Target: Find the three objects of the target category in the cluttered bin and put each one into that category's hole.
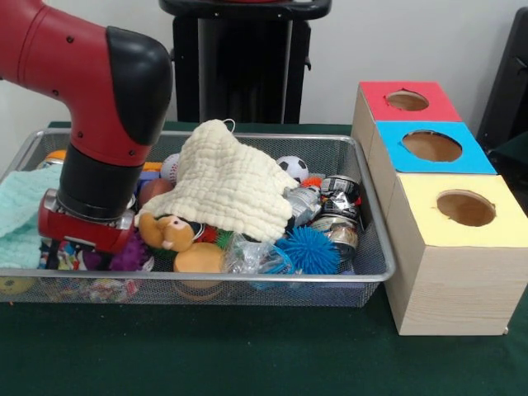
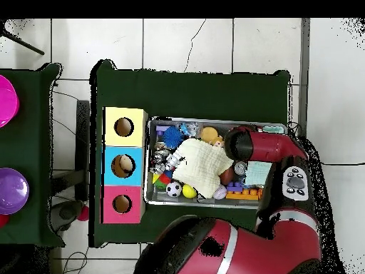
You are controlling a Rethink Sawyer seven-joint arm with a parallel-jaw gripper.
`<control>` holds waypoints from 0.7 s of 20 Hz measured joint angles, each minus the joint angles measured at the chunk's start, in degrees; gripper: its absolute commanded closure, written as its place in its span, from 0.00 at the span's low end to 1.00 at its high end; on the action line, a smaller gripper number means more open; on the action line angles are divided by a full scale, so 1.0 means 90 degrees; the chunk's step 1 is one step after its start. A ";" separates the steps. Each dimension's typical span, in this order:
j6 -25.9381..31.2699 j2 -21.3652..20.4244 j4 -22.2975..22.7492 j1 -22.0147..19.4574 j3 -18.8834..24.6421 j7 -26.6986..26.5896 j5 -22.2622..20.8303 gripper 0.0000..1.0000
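Note:
A wire mesh bin (image 1: pixel 247 279) holds a heap of mixed toys. A cream cloth (image 1: pixel 227 186) lies over the middle of the heap. Around it I see a blue spiky ball (image 1: pixel 307 250), a small soccer ball (image 1: pixel 291 167), crushed cans (image 1: pixel 340 198), a brown plush toy (image 1: pixel 165 231) and a purple spiky ball (image 1: pixel 132 254). My gripper (image 1: pixel 66 247) is sunk into the clutter at the bin's left end, and its tip is hidden. In the overhead view the red wrist (image 2: pixel 239 143) covers it beside the cloth (image 2: pixel 196 164).
Three wooden boxes stand beside the bin, each with a round hole: yellow top (image 1: pixel 466 206), blue top (image 1: pixel 431 146), red top (image 1: pixel 407 101). Something pale orange shows inside the blue hole (image 2: pixel 123 165). A teal cloth (image 1: pixel 21 210) drapes over the bin's left end.

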 measured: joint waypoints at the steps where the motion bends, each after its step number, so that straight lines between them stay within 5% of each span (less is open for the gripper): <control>1: 0.0031 -0.0012 0.0005 -0.0039 0.0047 0.0000 0.0000 0.00; 14: 0.0157 -0.0136 0.0144 -0.0400 0.0454 0.0001 0.0041 0.00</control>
